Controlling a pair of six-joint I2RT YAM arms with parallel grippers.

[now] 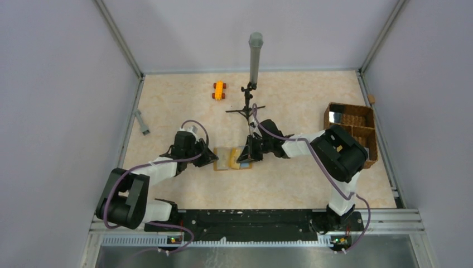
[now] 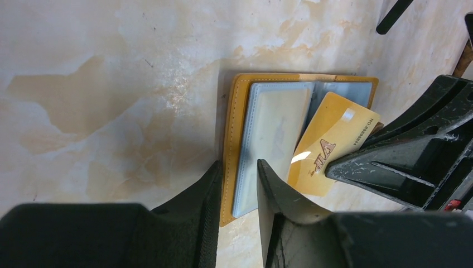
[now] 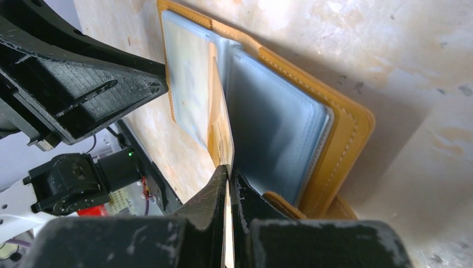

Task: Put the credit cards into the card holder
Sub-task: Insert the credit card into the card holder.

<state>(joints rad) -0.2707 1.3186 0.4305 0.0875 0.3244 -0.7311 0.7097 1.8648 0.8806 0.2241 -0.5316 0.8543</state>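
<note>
The card holder (image 1: 224, 158) lies open on the table, mustard-orange with clear sleeves (image 2: 273, 128). My right gripper (image 3: 229, 170) is shut on a golden-yellow credit card (image 2: 329, 145) marked VIP. The card stands on edge, tilted, with its far end among the sleeves near the holder's fold (image 3: 220, 123). My left gripper (image 2: 239, 164) is at the holder's left side, fingers a narrow gap apart. The orange edge (image 2: 241, 111) and one sleeve show in that gap. In the top view the two grippers (image 1: 211, 158) (image 1: 245, 156) face each other across the holder.
An orange toy car (image 1: 219, 90) sits at the back. A black tripod (image 1: 246, 109) with a grey cylinder (image 1: 255, 56) stands just behind the holder. A brown wicker basket (image 1: 357, 134) is at the right edge, and a small grey piece (image 1: 141, 121) lies at the left wall.
</note>
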